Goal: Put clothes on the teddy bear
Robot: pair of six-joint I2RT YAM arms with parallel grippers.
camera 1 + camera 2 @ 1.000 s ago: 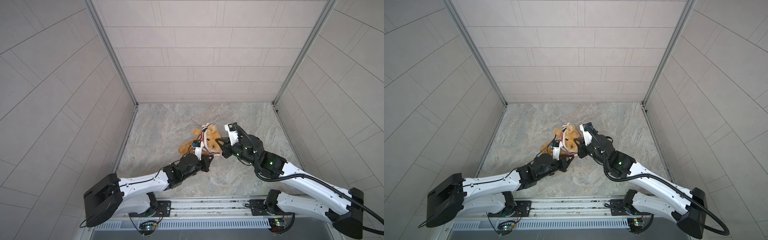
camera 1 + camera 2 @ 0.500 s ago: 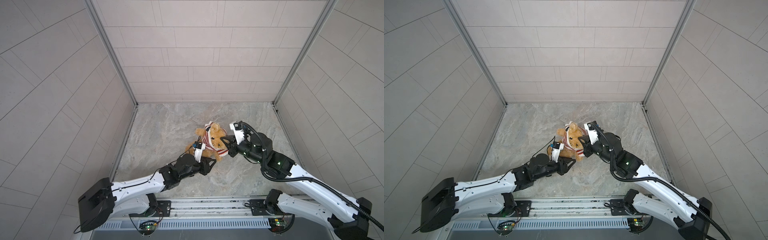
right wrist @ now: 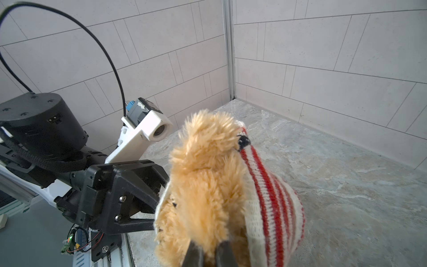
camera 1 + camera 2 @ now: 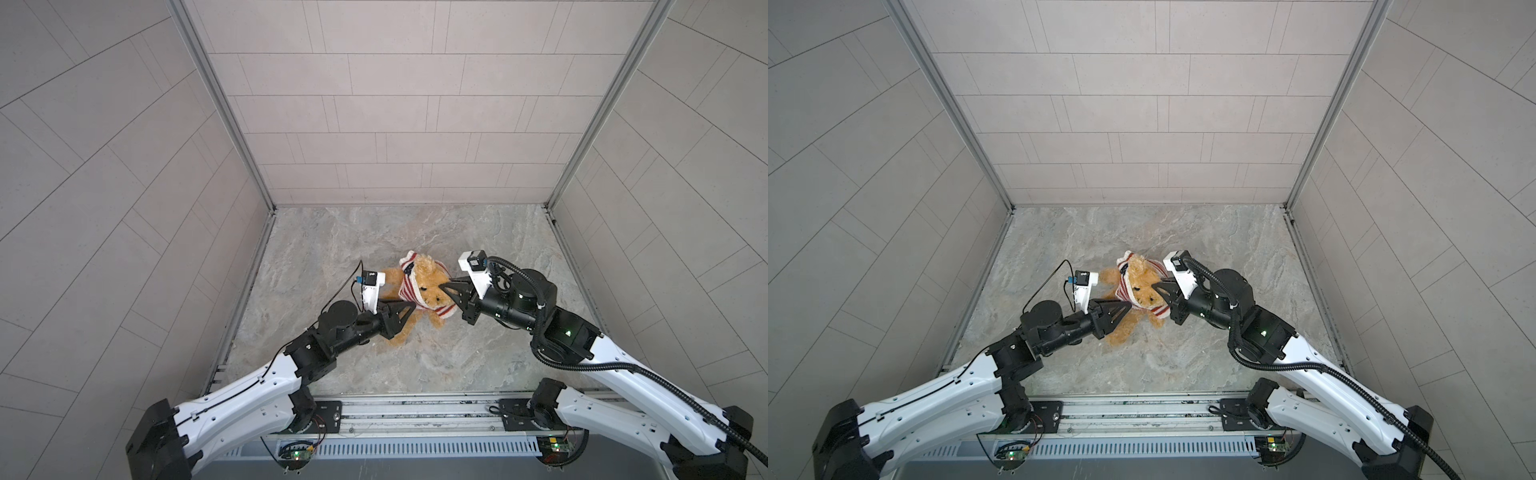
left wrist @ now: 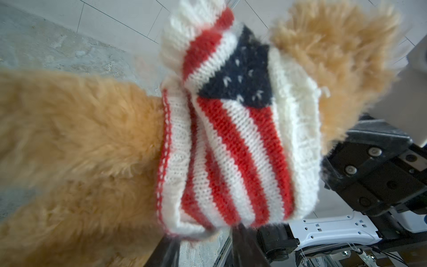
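The teddy bear hangs tilted just above the marble floor in both top views. A red-and-white striped sweater with a navy starred patch is bunched round its neck and chest. My right gripper is shut on the fur of the bear's head. My left gripper is open, with its tips just below the sweater's hem and floor showing between them. The bear's body fur fills the left wrist view's side.
The work space is a marble floor walled by grey tiled panels on three sides. A metal rail with the arm bases runs along the front edge. Both arms meet at the bear near the floor's middle.
My left gripper has opened and let go of the sweater, drawing back a little to the left. The sweater is still bunched round the bear's neck. The right gripper stays shut.
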